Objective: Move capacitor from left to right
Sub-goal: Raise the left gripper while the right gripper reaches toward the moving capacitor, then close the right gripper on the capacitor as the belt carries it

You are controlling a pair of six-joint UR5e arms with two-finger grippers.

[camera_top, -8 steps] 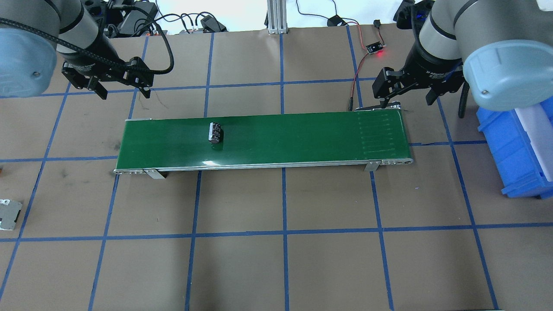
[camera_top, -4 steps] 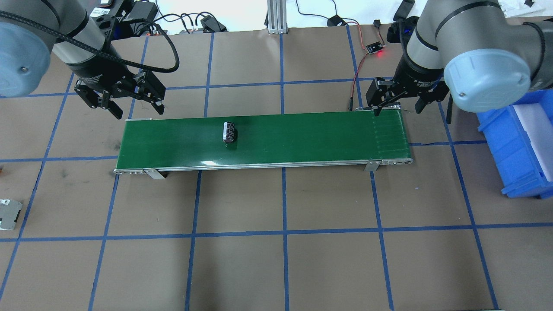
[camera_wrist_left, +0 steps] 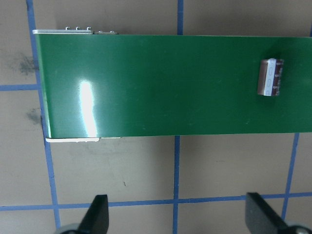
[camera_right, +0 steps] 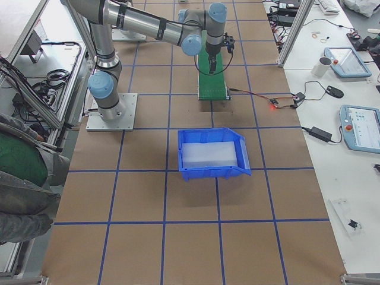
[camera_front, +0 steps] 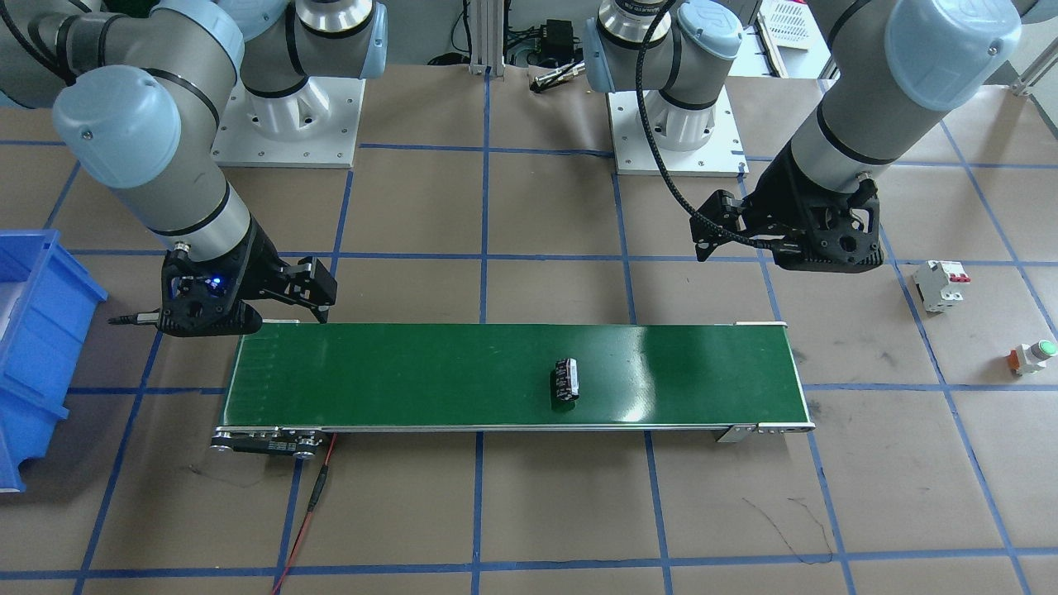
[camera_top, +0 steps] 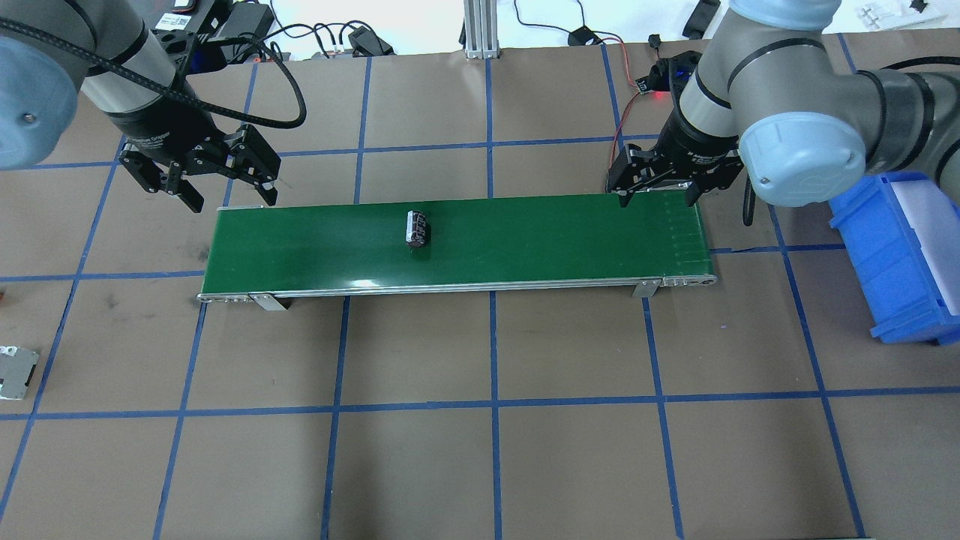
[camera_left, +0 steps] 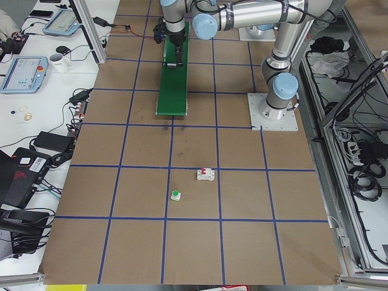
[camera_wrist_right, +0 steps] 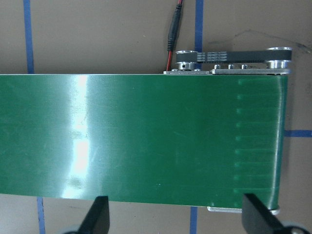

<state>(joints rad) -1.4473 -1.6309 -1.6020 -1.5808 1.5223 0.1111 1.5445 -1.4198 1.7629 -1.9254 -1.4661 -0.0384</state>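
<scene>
The capacitor (camera_top: pixel 418 227), a stubby black cylinder with a silvery stripe, lies on its side on the green conveyor belt (camera_top: pixel 525 247), left of the belt's middle. It also shows in the front view (camera_front: pixel 566 381) and the left wrist view (camera_wrist_left: pixel 271 77). My left gripper (camera_top: pixel 229 187) is open and empty, above the belt's far left corner. My right gripper (camera_top: pixel 656 193) is open and empty, above the far edge near the belt's right end. The right wrist view shows only bare table and the belt's edge between the open fingers.
A blue bin (camera_top: pixel 907 255) stands right of the belt. A white breaker with red switches (camera_front: pixel 942 283) and a green-capped button (camera_front: pixel 1033 355) lie on the table on my left side. A red wire (camera_top: pixel 619 135) and a small board lie behind the belt's right end.
The capacitor has travelled rightward along the belt. My left gripper has moved toward the belt's left end. My right gripper has moved leftward along the belt's far edge.
</scene>
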